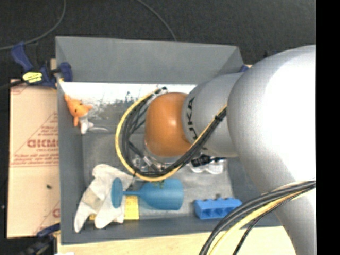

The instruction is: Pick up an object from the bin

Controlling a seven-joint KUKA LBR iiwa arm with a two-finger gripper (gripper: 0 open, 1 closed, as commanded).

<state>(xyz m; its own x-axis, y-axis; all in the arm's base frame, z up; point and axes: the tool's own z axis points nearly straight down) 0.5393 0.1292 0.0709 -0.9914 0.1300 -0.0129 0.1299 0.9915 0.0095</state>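
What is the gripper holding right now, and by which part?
Cannot tell: the orange wrist cover blocks the view beneath it. Nearest below lies a blue plastic goblet on its side, beside a white crumpled cloth.

The grey bin (98, 147) holds a blue goblet (156, 194) on its side, a crumpled white cloth (95, 195) against the goblet's foot, a blue studded brick (217, 207) near its bowl, and an orange toy (77, 109) well apart, up-left of it.
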